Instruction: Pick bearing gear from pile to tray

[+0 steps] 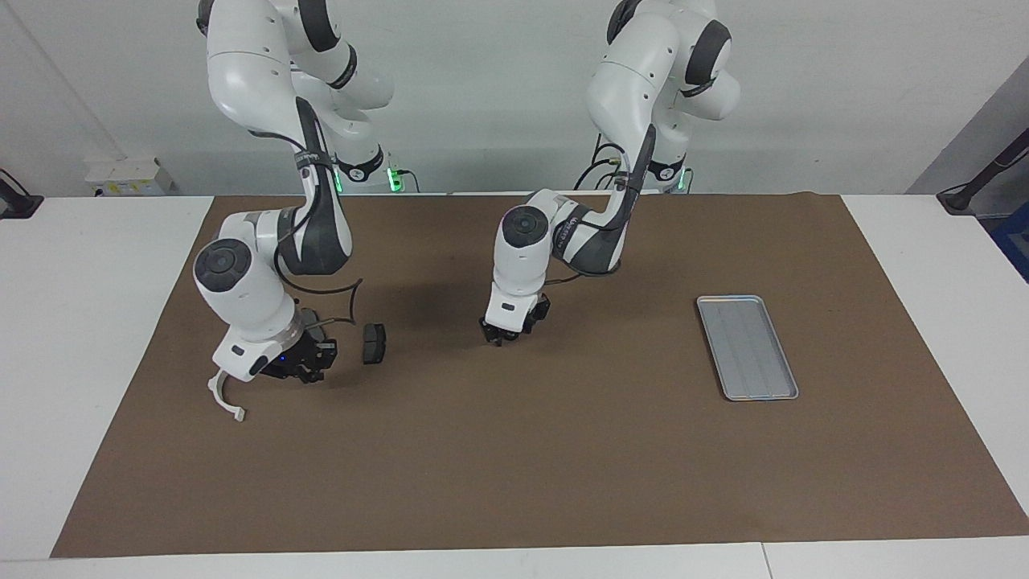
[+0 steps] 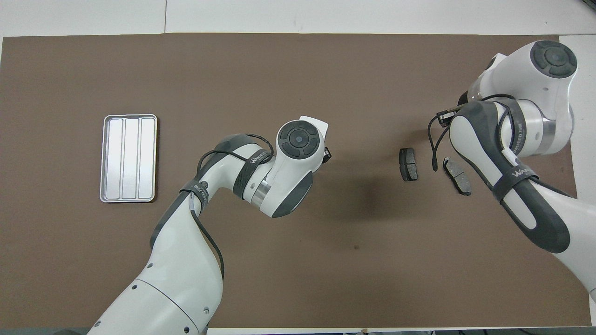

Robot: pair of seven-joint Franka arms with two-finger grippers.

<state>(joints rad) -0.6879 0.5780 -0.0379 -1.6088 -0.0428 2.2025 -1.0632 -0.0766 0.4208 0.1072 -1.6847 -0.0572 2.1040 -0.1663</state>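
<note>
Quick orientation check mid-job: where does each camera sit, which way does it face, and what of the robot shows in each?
Facing view: high across the table, looking at the robots; both whole arms show, right gripper and left gripper low over the mat.
Overhead view: above the robots' end, looking steeply down; arms enter from the bottom (left arm) and the right edge (right arm), hiding their grippers.
Shared: tray, brake-pad plate, mirrored.
</note>
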